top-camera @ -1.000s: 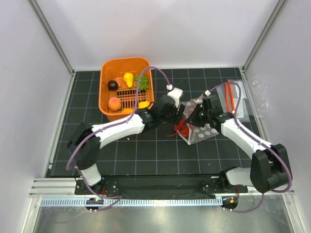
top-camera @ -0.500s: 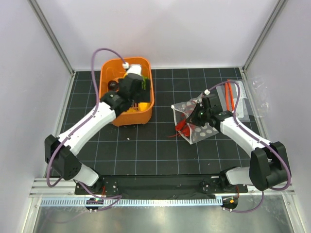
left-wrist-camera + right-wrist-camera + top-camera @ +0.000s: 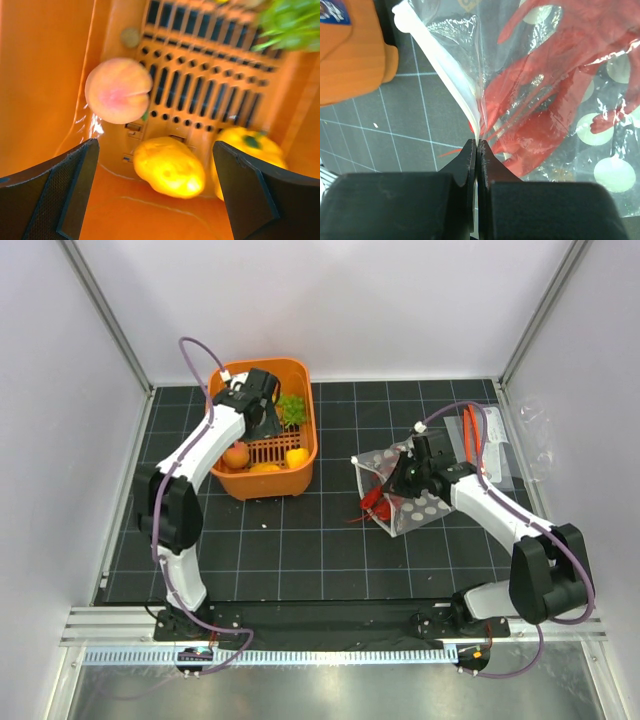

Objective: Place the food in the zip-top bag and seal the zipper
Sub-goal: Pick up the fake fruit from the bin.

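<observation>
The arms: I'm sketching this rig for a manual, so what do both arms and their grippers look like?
The left arm and right arm are built of white tubular links with black joints, and a purple cable loops along each. The left gripper and right gripper have black, wedge-shaped fingers. No markings are visible.
</observation>
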### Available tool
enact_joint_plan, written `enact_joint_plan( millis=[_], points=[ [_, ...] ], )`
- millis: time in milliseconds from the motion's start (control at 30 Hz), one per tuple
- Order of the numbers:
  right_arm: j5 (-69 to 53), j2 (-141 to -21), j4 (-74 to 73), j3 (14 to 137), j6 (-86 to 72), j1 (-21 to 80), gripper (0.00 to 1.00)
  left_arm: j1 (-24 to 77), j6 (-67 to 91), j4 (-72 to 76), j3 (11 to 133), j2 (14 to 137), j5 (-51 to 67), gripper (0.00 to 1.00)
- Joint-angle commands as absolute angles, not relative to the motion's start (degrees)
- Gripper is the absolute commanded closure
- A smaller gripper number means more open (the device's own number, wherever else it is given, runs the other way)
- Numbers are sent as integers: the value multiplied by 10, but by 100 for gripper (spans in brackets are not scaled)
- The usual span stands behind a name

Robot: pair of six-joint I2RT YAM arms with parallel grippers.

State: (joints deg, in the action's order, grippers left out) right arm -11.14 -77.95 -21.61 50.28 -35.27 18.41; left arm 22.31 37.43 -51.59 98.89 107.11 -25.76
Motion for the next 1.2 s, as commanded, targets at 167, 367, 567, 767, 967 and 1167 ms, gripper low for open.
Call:
enact_joint_plan(
  millis=[167, 367, 567, 767, 967, 1167],
  points=[
    [-130, -801, -221, 534, -298, 184, 99, 188, 459, -569, 1041, 1147, -308, 0],
    [-131, -807, -242, 551, -258, 184, 99, 183, 452, -559, 1065, 1193, -336, 0],
    [-132, -805, -247, 548, -255, 184, 99, 169, 455, -553, 1066, 1222, -318, 7],
    [-125, -809, -249, 552, -255, 184, 99, 167, 420, -500, 1033, 1193, -308, 50],
    [-124, -816, -246, 565, -256, 184, 99, 184, 370, -447, 1003, 1133, -317, 64],
    [-134, -831, -243, 592, -271, 184, 99, 212, 283, -359, 935, 1037, -129, 80]
  ],
)
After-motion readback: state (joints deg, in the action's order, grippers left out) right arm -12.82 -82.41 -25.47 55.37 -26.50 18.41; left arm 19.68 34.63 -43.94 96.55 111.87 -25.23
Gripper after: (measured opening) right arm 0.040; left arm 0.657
